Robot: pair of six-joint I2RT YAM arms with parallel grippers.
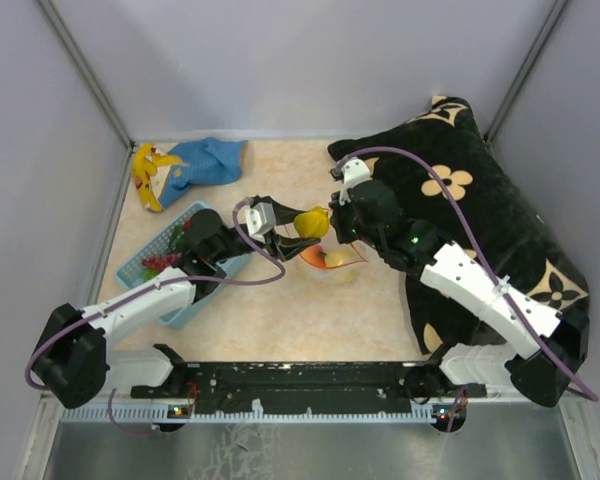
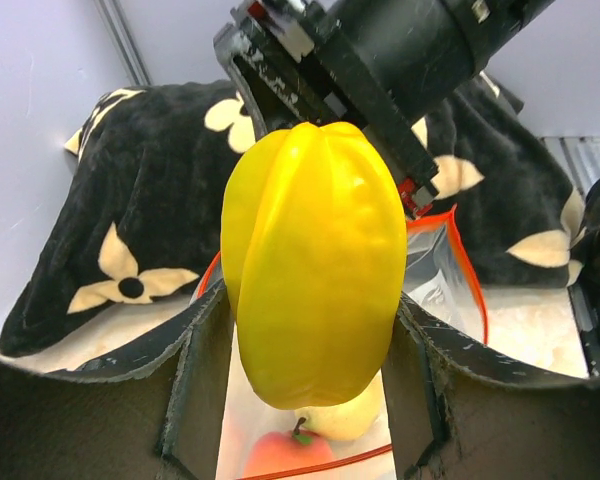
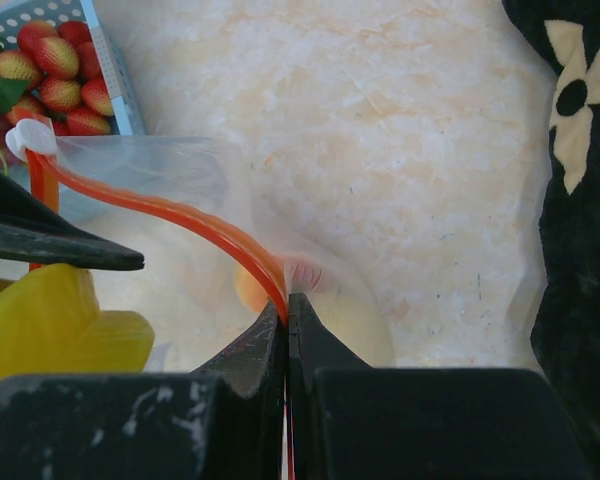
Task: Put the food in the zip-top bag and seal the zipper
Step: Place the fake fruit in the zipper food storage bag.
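My left gripper (image 1: 298, 225) (image 2: 310, 340) is shut on a yellow ribbed toy fruit (image 2: 315, 260) (image 1: 312, 222) and holds it just above the open mouth of the zip-top bag (image 1: 332, 262). Inside the bag lie an orange-pink peach (image 2: 280, 455) and a pale yellow pear (image 2: 352, 418). On the bag's far rim, my right gripper (image 1: 342, 228) (image 3: 288, 305) is shut on the orange-red zipper (image 3: 180, 215) and holds the mouth up. The zipper's white end piece (image 3: 30, 138) shows at the left. Red strawberries (image 3: 65, 75) lie in the basket.
The light-blue basket (image 1: 175, 268) (image 3: 105, 60) stands under my left arm, left of the bag. At the back left lies a blue cloth (image 1: 208, 160) with a yellow printed part. A black flowered pillow (image 1: 480, 200) fills the right side.
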